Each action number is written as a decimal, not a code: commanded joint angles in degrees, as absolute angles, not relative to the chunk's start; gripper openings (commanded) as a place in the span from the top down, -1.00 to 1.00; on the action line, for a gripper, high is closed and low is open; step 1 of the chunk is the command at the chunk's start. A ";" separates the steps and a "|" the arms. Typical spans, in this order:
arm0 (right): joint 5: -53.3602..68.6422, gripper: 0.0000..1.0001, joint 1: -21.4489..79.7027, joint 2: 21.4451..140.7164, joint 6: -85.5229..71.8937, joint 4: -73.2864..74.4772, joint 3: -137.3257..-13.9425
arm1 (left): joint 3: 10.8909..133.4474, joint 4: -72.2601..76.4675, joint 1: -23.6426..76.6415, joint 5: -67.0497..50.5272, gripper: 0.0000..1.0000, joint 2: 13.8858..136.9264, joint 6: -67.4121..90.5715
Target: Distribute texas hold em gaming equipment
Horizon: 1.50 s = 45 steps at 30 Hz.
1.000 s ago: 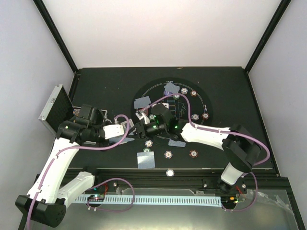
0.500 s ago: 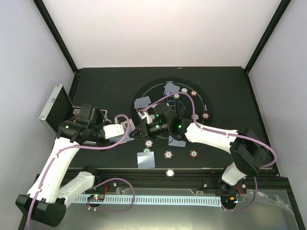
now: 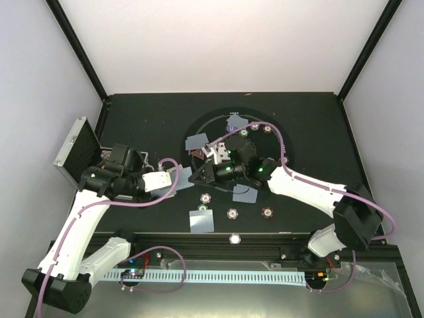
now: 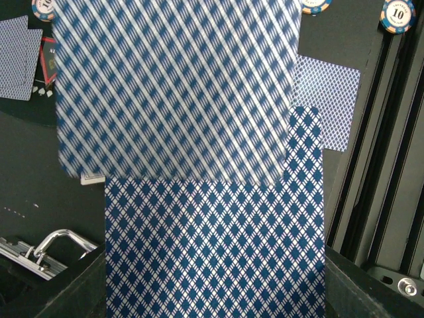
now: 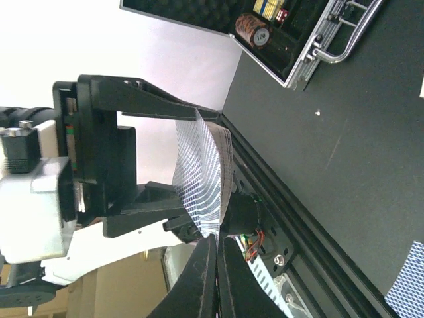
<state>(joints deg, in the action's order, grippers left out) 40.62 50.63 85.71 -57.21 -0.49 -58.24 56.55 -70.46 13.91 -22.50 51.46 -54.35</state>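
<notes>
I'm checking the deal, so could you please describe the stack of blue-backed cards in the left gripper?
The stack of blue-and-white diamond-patterned playing cards sits clamped in the left gripper, jaws partly open, above the black table. The cards look thin, glossy and bowed. The top card, blurred, is offset partly off the stack, and the right gripper has its jaws shut on that card's edge.

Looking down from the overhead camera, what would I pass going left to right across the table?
First the silver ribbed metal case, then the lone grey-blue-backed playing card, the white-and-blue poker chip, and the red-brown striped poker chip.
</notes>
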 commanded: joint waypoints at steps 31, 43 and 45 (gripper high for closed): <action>-34.68 0.98 42.89 103.00 45.56 -6.80 -60.40 | 58.63 -70.61 13.71 -22.41 0.97 54.26 -55.13; -29.28 0.94 42.19 112.39 42.88 0.68 -64.60 | 59.76 -70.36 13.62 -22.46 0.97 54.91 -55.74; -29.37 0.75 42.19 112.01 40.90 0.96 -64.01 | 59.52 -70.15 13.58 -22.50 0.97 54.88 -55.72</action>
